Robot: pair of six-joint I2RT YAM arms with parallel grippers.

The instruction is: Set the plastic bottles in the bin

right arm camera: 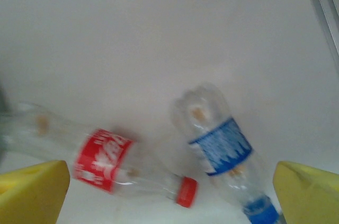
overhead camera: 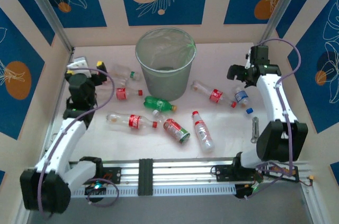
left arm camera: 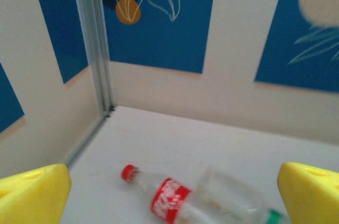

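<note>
Both tools stood spread wide, holding nothing. Under the right gripper (right arm camera: 169, 195), a clear plastic bottle with a red label and red cap (right arm camera: 100, 160) lay just left of centre. A clear bottle with a blue label and blue cap (right arm camera: 220, 147) lay just right, the two necks close together between the yellow fingers (right arm camera: 32, 192). The danger there was that one pinch could catch both, or squirt one rolling away. The left gripper (left arm camera: 169, 195) hung over another red-labelled clear bottle (left arm camera: 170, 201), butted against a green-capped one (left arm camera: 233, 197), so the same trap applied. The round grey-green mesh bin (overhead camera: 164, 78) stood well off to each tool's inner side, and a slack grip on slick plastic might drop a bottle short.
</note>
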